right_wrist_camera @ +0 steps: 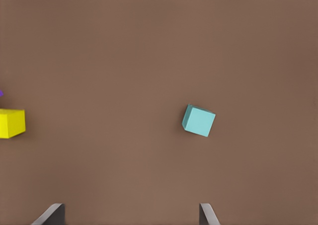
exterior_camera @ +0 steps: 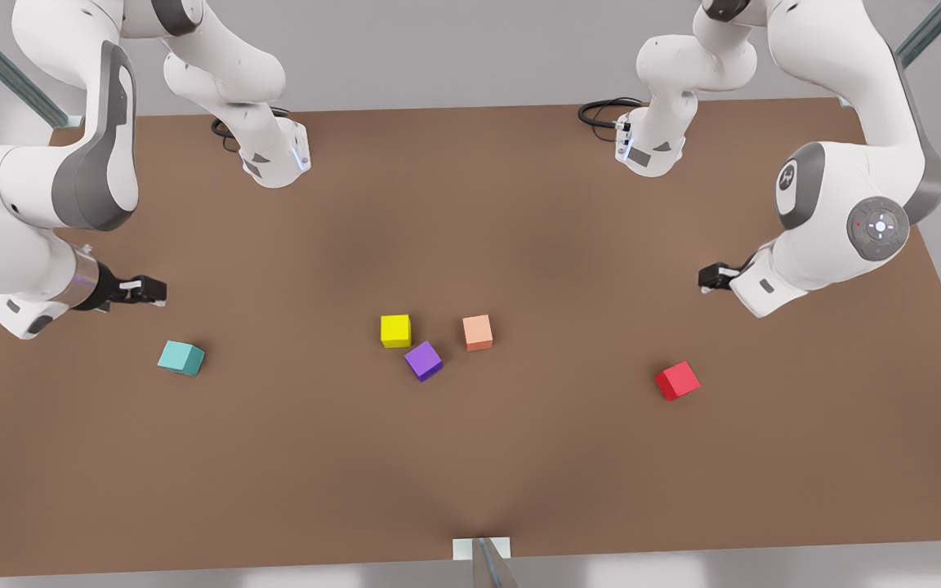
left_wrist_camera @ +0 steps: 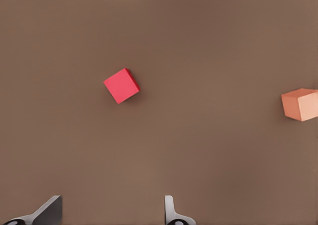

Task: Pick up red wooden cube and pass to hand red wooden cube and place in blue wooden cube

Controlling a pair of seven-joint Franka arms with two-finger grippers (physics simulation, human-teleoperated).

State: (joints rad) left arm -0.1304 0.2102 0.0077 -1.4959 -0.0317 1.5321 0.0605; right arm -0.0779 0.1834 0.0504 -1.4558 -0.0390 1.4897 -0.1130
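Toward the desk's (exterior_camera: 470, 482) left edge in the front view, my right gripper (exterior_camera: 146, 290) hangs spread and empty near the blue wooden cube (exterior_camera: 181, 358), waiting, I judge, to receive. Mid-desk, yellow cube (exterior_camera: 395, 331), purple cube (exterior_camera: 423, 360) and salmon cube (exterior_camera: 478, 332) cluster, untouched. Toward the right edge, my left gripper (exterior_camera: 709, 278) hovers spread above the desk, the red wooden cube (exterior_camera: 677, 380) lying free nearby, grasp not yet begun.

No readable text, label or number appears on the cubes, the table (exterior_camera: 470, 457) or the arms.
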